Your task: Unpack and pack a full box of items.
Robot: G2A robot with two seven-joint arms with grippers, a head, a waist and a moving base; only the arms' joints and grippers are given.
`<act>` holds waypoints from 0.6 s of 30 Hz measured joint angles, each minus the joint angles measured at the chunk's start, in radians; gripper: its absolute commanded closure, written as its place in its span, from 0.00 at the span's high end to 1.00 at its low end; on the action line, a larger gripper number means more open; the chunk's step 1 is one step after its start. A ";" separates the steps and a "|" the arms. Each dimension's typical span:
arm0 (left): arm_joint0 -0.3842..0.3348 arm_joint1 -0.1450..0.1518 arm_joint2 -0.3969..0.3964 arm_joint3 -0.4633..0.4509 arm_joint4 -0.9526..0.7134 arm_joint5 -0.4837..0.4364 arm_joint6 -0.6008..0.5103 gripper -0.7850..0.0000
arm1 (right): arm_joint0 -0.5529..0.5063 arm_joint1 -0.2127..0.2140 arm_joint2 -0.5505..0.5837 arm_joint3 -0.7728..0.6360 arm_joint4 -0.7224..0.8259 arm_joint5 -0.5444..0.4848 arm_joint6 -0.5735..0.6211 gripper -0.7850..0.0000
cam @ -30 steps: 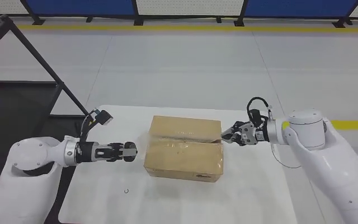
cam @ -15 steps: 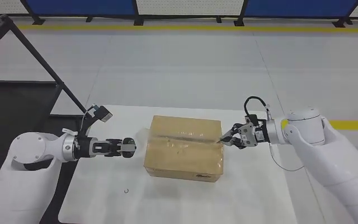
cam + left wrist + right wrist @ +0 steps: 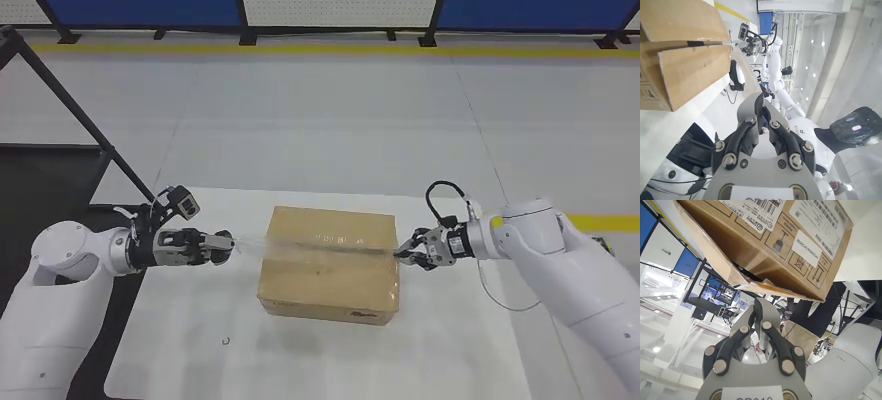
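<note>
Tape point(image 3: 250, 243), flimsy and sticky, is pinched by its end in left gripper point(image 3: 222, 242); right gripper point(image 3: 402, 252) clenched beside centre box point(image 3: 330, 275).

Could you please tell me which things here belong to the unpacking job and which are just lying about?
In the job: cardboard box; tape strip pinched by left gripper; right gripper at the box's other end.
Lying about: small ring on table; black stand beside it.

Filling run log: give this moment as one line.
left gripper: shut on clear tape strip | right gripper: shut beside brown cardboard box
</note>
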 measured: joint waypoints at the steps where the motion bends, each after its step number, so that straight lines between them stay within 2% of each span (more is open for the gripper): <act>1: -0.008 0.003 0.015 0.010 0.006 -0.001 0.000 0.00 | 0.015 -0.002 -0.016 0.012 0.008 0.000 0.001 0.00; 9: -0.066 0.029 0.126 0.096 0.068 -0.036 0.000 0.00 | 0.113 -0.012 -0.138 0.085 0.065 0.000 0.058 0.00; 18: -0.111 0.029 0.200 0.182 0.049 -0.077 0.000 0.00 | 0.171 -0.018 -0.221 0.159 0.146 0.000 0.058 0.00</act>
